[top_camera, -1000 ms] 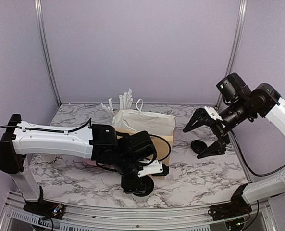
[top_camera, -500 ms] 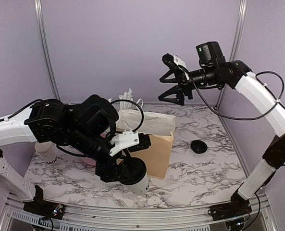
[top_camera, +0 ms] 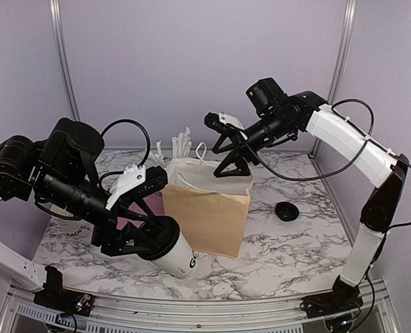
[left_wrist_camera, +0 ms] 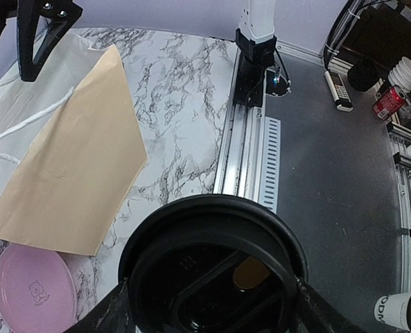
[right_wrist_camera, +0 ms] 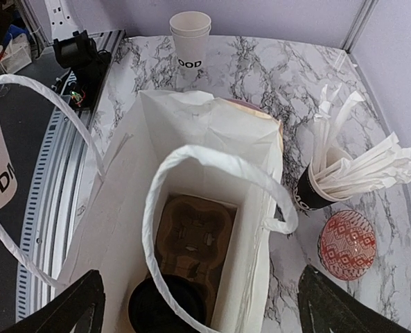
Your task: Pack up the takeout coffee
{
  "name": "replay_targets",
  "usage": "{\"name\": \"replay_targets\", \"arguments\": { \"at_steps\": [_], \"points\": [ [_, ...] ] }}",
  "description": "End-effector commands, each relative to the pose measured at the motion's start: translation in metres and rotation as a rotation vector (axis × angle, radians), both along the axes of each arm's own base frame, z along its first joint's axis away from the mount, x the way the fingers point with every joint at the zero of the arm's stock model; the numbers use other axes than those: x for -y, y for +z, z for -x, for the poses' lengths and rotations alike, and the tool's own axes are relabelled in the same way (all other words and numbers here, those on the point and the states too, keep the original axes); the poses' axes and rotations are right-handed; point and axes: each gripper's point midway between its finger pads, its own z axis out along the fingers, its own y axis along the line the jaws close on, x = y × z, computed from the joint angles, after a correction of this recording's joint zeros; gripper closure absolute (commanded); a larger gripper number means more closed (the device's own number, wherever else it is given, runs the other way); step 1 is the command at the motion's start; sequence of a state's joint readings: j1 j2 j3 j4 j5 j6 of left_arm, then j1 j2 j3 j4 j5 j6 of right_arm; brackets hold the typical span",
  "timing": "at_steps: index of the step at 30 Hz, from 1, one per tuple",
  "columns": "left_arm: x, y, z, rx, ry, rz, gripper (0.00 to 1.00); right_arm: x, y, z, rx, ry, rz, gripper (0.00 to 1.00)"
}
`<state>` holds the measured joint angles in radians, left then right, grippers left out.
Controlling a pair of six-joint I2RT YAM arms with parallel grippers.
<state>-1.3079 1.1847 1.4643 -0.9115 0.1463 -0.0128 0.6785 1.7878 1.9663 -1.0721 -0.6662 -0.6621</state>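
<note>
- The left jaws are closed on the takeout coffee point(top_camera: 177, 251), one finger on each side of its black lid point(left_wrist_camera: 212, 277).
- The cup is held tilted, with the lid turned toward the left arm point(top_camera: 59, 173) and the base pointing down and to the right. It is outside the paper bag point(top_camera: 208, 215), just in front of the bag's near-left corner.
- The left arm is folded back on itself, its wrist raised above the near part of the surface point(top_camera: 288, 250). In the left wrist view the front rail point(left_wrist_camera: 250, 152) is seen past the lid.
- The right jaws are spread wide and are hung above the bag's open mouth, pointing down into it.
- The right arm point(top_camera: 330, 132) is raised high and stretched from the right side across to the bag.
- The bag is stood upright with its two white handles point(right_wrist_camera: 212, 163) arched over the mouth. A cardboard cup carrier point(right_wrist_camera: 195, 232) lies at the bottom, with a black-lidded cup point(right_wrist_camera: 165, 305) seated in its near slot.
- A pink plate point(left_wrist_camera: 28, 291) lies just beside the bag.
- A black cup of straws point(right_wrist_camera: 315, 191) and a red patterned ball point(right_wrist_camera: 347, 244) are placed close to the bag.
- A stack of white cups point(right_wrist_camera: 190, 35) is stood apart from the bag.
- A loose black lid point(top_camera: 285, 210) lies to the right of the bag, with bare marble around it.
</note>
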Motion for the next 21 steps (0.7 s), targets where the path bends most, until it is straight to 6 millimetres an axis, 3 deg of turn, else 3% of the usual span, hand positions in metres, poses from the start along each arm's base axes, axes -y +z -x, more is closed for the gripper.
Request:
{"name": "replay_targets", "arguments": {
  "at_steps": [1,4,6,9,15,21],
  "points": [
    [-0.006,-0.008,-0.002,-0.007,0.024,-0.037,0.35,-0.002,-0.003,-0.018,0.009,-0.074,0.042,0.09],
    [-0.011,0.000,-0.008,0.028,0.053,-0.034,0.35,-0.005,-0.011,-0.031,-0.023,-0.122,0.062,0.20],
    [-0.018,0.009,-0.013,0.055,0.076,-0.031,0.35,-0.005,-0.014,-0.035,-0.060,-0.135,0.059,0.32],
    [-0.035,0.027,-0.021,0.097,0.144,-0.021,0.35,-0.003,-0.015,-0.037,-0.115,-0.138,0.043,0.51],
    [-0.075,0.066,-0.043,0.205,0.305,0.049,0.34,0.001,-0.019,-0.033,-0.152,-0.129,0.048,0.73],
    [-0.080,0.089,-0.068,0.342,0.398,0.049,0.34,0.003,-0.014,-0.028,-0.128,-0.095,0.041,0.99]
  ]
}}
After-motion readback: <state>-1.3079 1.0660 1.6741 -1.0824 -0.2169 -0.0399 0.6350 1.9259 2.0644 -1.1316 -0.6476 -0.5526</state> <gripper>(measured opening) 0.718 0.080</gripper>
